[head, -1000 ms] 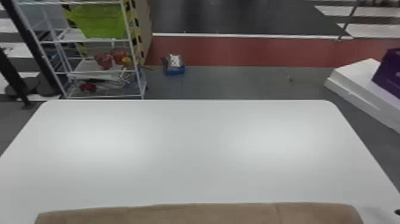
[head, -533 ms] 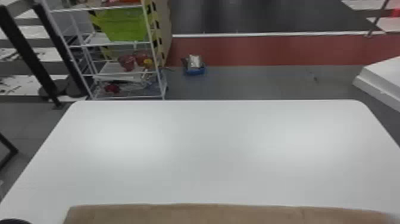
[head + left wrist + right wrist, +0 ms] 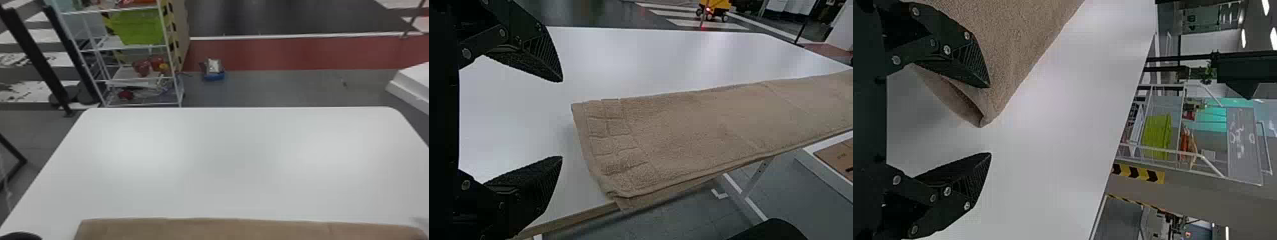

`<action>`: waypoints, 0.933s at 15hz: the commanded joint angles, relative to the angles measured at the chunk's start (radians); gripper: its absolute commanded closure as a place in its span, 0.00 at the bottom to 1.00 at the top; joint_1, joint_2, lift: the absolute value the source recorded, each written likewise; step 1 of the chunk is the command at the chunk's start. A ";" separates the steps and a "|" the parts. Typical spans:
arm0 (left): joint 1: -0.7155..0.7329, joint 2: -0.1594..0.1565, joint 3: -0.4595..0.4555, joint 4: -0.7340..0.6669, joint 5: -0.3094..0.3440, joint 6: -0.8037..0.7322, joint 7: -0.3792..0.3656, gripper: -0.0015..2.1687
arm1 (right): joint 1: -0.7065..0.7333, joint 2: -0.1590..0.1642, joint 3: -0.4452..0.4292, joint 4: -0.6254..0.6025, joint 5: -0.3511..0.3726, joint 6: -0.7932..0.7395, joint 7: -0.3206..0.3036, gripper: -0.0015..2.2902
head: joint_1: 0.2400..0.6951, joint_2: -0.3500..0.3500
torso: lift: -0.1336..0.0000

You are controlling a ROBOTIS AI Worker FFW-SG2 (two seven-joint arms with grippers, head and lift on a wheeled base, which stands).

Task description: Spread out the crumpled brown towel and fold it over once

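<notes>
Beyond the far edge of the white table (image 3: 223, 153), on the left, stands a white wire rack (image 3: 163, 24) holding a green bin (image 3: 139, 30). Noted: the brown towel (image 3: 204, 228) lies spread lengthwise along the table's near side, its long axis running left to right, roughly parallel to the far edge. Its short ends face left and right. At the left end, the left wrist view shows a ribbed border crossing the long axis, with stacked layers at one corner overhanging the table's near edge. At the right end, a corner shows a hollow between layers. Left hand (image 3: 19, 236): fingers spread, nothing gripped, facing the bordered end. Right hand (image 3: 990, 120): fingers well parted, nothing gripped, one finger over the towel beside that corner.
</notes>
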 commanded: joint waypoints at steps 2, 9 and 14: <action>0.000 0.003 0.000 0.000 0.008 -0.002 -0.011 0.19 | -0.037 0.000 0.019 0.016 0.070 -0.003 -0.022 0.21 | 1.00 0.64 | 0.08; 0.000 0.003 0.001 0.000 0.011 -0.002 -0.011 0.19 | -0.077 0.000 0.036 0.042 0.130 0.009 -0.102 0.21 | 1.00 0.62 | 0.08; 0.000 0.003 0.012 -0.006 0.035 -0.002 -0.011 0.18 | -0.058 0.025 -0.015 -0.017 0.081 0.015 -0.126 0.20 | 1.00 0.60 | 0.08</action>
